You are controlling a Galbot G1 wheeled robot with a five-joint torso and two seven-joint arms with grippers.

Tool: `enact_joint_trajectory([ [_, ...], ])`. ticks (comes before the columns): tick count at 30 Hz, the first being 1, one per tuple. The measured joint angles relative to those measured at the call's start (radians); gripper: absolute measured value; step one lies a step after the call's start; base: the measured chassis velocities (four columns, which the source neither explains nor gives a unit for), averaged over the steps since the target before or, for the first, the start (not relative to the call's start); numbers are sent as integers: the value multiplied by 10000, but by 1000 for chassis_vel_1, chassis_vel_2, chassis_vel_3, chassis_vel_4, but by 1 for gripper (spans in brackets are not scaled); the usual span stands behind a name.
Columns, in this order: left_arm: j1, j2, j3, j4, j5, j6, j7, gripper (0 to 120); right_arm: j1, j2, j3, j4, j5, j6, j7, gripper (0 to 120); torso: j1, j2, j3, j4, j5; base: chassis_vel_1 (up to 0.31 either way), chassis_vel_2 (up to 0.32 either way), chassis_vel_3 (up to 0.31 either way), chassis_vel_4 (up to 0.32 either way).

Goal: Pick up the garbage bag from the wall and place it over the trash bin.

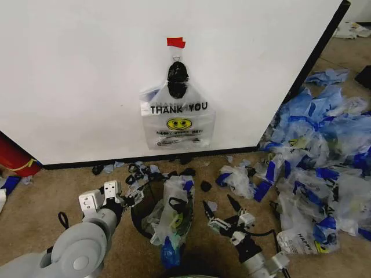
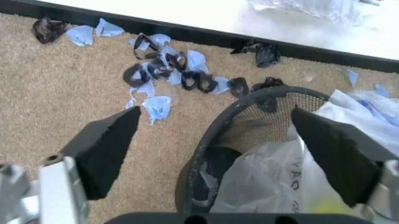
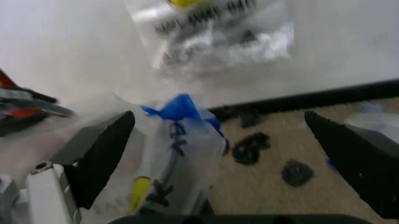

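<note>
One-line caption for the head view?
Garbage bag hangs on the wall; both open pincers, left and right, flank the trash bin.

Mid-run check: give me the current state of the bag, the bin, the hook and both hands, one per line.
garbage bag: hanging flat on the wall, not yet picked.
hook: holding the bag's handles, below the red tape.
trash bin: upright on the carpet, another plastic bag draped in it.
left hand: open, at the bin's rim.
right hand: open, low beside the bin.

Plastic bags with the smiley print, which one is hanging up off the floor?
The garbage bag on the wall, hung from a black hook under the red tape. The others lie on the carpet or drape over the trash bin.
</note>
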Motion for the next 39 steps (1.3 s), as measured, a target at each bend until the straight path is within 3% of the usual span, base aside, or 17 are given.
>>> enact_joint_trajectory([
  [10, 252, -165, -30, 263, 453, -63, 190, 98, 3956, 407, -2806, 599, 2478, -2893, 3383, 100, 0, -1, 1, 1, 0, 0, 0, 0, 0],
  [16, 433, -347, -29, 415, 676, -120, 297, 97, 5214, 863, -3480, 606, 3563, -3719, 4134, 100, 1, 0, 1, -1, -1, 0, 0, 0, 0],
  [32, 465, -542, 32, 640, 864, -167, 442, 96, 5884, 1874, -4187, 360, 4543, -4657, 5198, 100, 0, -1, -1, -1, 0, 0, 0, 0, 0],
  [39, 606, -537, 27, 684, 976, -198, 469, 95, 5720, 1902, -4175, 389, 4544, -5026, 5580, 100, 0, -1, -1, -2, -1, 0, 0, 0, 0],
])
